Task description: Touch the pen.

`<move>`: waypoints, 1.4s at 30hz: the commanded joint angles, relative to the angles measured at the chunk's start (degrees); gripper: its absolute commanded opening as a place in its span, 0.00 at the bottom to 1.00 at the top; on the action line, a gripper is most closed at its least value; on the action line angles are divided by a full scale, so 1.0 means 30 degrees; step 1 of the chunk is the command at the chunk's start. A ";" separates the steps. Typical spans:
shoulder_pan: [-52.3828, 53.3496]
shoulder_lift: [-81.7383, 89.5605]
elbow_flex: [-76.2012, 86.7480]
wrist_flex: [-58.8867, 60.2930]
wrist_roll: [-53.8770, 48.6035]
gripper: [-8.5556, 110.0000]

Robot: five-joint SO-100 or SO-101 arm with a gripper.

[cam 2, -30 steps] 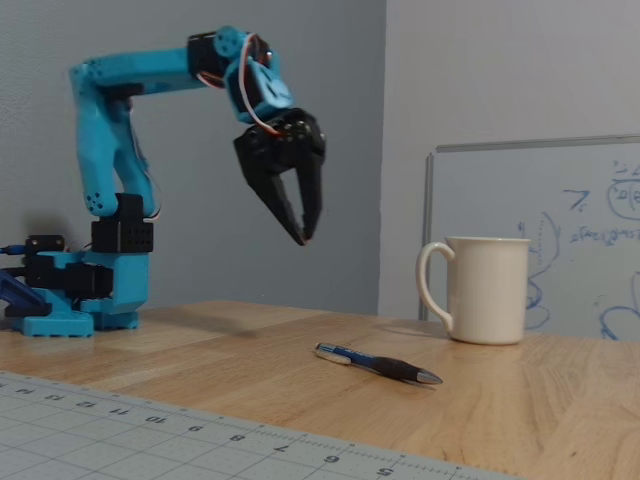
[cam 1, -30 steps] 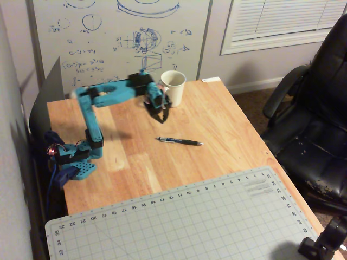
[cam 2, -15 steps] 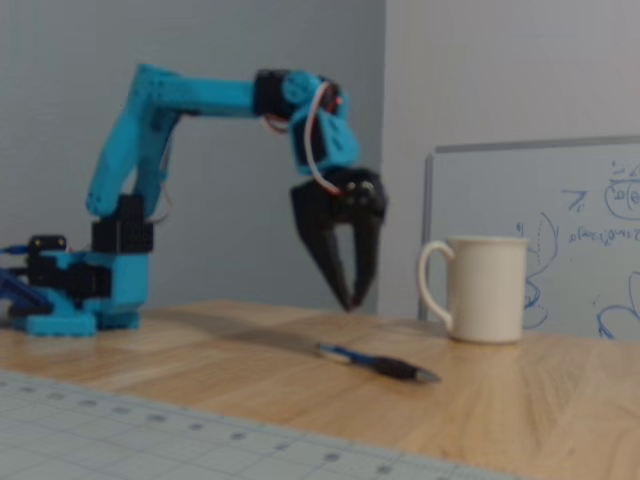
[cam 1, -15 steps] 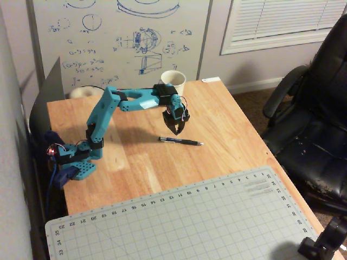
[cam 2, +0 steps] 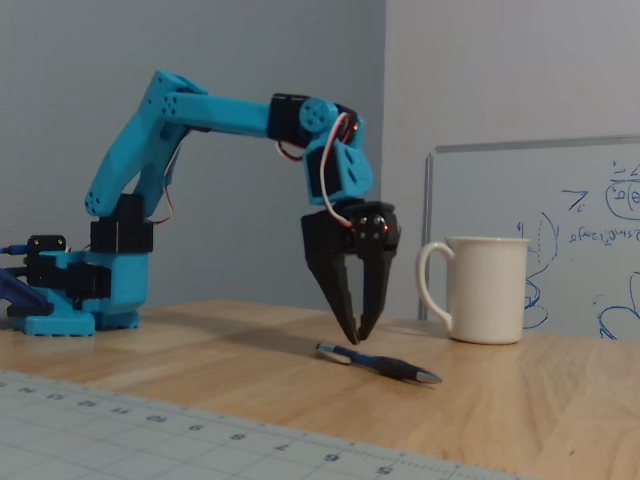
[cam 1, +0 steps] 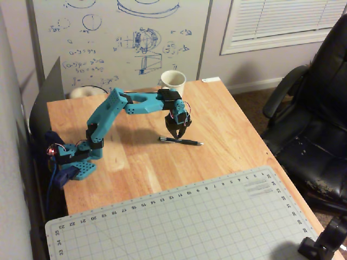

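The pen lies flat on the wooden tabletop, about midway between its left and right edges as the higher fixed view shows it, and between the far edge and the cutting mat. In that view it runs roughly along the near edge, silvery tip to the right. The black claw points down over the pen's left portion, its two fingers drawn close with only a narrow gap at the tips and nothing between them. In the low fixed view the tips sit just above the pen's end; whether they touch it cannot be told. The blue arm reaches over from its base near the tabletop's left edge. A cream mug stands upright near the far edge, well behind the pen. A grey-green cutting mat covers the near part of the tabletop. A whiteboard with blue sketches leans beyond the far edge.
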 commanded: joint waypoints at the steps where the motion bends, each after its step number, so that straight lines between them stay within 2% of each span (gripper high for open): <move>1: -0.0088 0.0469 -0.1729 -0.0176 -0.0146 0.08; 23: -0.0527 -0.0264 -0.1729 -0.0176 -0.0059 0.08; 42: -0.0586 0.1348 -0.1729 -0.0176 0.0117 0.08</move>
